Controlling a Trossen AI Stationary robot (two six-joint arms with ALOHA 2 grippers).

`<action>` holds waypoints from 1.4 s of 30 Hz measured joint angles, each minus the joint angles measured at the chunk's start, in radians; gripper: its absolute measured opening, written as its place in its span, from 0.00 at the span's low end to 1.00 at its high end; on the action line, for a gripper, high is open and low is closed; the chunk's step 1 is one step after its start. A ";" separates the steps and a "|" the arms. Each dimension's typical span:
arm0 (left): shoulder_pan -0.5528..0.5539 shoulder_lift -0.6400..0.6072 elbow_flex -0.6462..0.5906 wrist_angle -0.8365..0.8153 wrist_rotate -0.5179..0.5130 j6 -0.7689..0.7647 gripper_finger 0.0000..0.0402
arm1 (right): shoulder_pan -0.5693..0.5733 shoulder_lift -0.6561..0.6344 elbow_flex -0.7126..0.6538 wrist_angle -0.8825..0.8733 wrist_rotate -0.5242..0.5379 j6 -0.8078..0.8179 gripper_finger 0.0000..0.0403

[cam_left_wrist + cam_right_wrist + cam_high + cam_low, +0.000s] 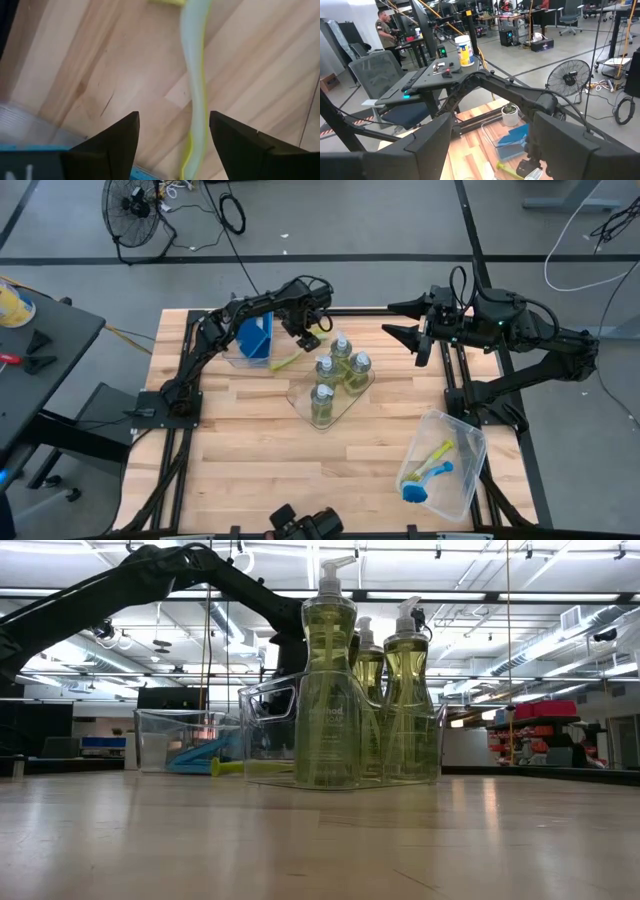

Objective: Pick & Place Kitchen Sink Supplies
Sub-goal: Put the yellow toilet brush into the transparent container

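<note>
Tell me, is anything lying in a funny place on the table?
Yes. One yellow-green dish brush lies loose on the bare wood beside the bin of blue sponges, under the open left gripper. The other two brushes sit inside the clear bin at the near right corner.

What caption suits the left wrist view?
Open left gripper above a yellow-green dish brush lying on the wooden table.

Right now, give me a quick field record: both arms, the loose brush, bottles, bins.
left gripper: jaws open, above the yellow-green brush
brush: flat on the table beside the sponge bin
right gripper: jaws open, empty, raised at the far side
bottles: four upright on the clear tray
brush bin: holds two brushes
</note>
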 joint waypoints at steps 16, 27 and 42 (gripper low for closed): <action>0.034 -0.052 0.001 0.051 0.020 0.038 0.62 | 0.000 0.000 0.000 0.007 0.000 -0.025 0.71; 0.050 -0.051 0.001 0.222 0.066 0.019 0.62 | 0.000 0.000 0.000 0.021 0.000 -0.023 0.71; 0.052 0.018 0.000 0.227 0.106 0.032 0.62 | 0.000 0.000 0.000 0.054 0.064 -0.025 0.71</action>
